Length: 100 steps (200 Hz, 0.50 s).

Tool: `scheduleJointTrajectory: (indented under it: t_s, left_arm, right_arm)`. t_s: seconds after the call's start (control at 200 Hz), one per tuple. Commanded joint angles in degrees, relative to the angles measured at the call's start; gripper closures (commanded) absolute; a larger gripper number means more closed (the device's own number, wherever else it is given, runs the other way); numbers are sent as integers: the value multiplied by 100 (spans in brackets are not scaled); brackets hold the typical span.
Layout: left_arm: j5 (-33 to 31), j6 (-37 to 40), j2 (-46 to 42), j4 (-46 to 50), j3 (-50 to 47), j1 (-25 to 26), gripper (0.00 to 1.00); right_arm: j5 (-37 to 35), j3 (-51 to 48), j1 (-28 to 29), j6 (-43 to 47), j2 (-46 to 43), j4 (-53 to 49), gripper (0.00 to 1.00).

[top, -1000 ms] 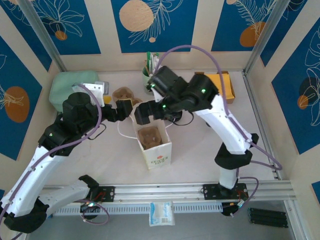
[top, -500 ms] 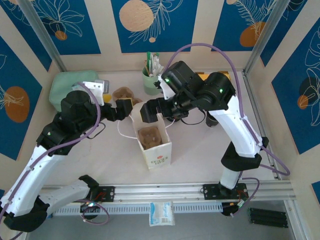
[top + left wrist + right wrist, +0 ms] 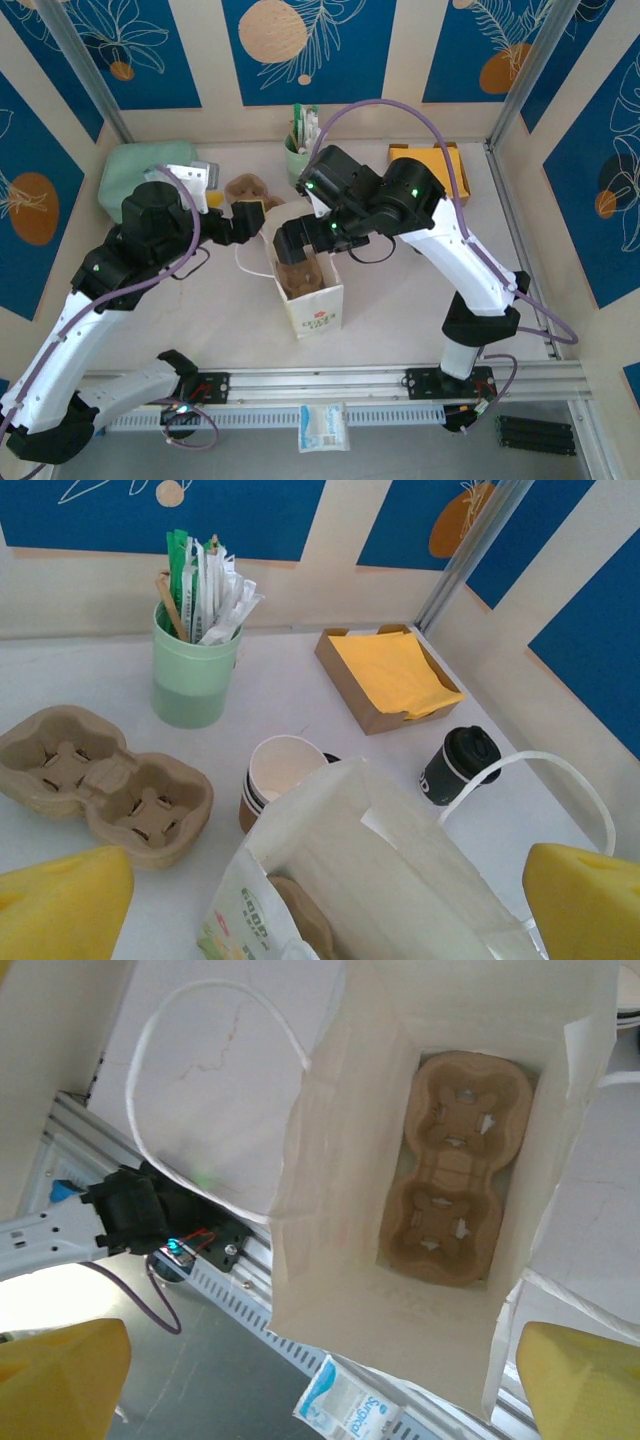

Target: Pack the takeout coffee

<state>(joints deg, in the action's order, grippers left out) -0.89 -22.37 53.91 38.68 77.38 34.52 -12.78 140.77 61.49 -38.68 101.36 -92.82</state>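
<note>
Delta vs half a second back: my right arm swung left and nearer. My right claw [image 3: 294,242] now hangs over the mouth of the paper bag [image 3: 315,310], and the forearm covers the spot where the coffee showed from above. Left claw [image 3: 252,214] unmoved, just beside the bag's far-left corner. Table [image 3: 400,320] and bag unchanged. Both claws wide and holding nothing, same as before; yellow pads [image 3: 60,1375] sit far apart.

Materials, big to small:
- Table: matte white, hairline marks.
- Bag: white creased paper, rectangular open top, thin white loop handles [image 3: 560,780], small print on the front.
- Cup carrier [image 3: 455,1165] flat on the bag floor: rough brown moulded pulp, two wells.
- Second carrier [image 3: 100,785], same type, on the table left of the bag.
- Napkin tray [image 3: 390,675]: shallow brown card box, yellow napkins.
- Mint-green cup [image 3: 195,670]: smooth, full of wrapped stirrers.
- Stack of paper cups [image 3: 283,775]: brown outside, white inside, right behind the bag.
- Takeout coffee [image 3: 460,765]: small dark cup, white rim band, round black plastic lid. Upright on the table right of the bag, near the tray, clear of both claws.
</note>
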Motion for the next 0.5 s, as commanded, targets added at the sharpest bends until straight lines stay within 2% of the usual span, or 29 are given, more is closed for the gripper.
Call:
scheduleJointTrajectory:
  t_s: [0.0,0.29,0.495]
  left_arm:
    - [149,11,-94,103,128,26,1]
    - [193,25,-66,123,118,27,1]
    - [292,95,30,30,143,28,1]
  right_arm:
    - [-316,-92,84,-105,-11,-879,1]
    - [-552,-164,133,-109,15,-879,1]
    - [-720,145,59,2,26,-879,1]
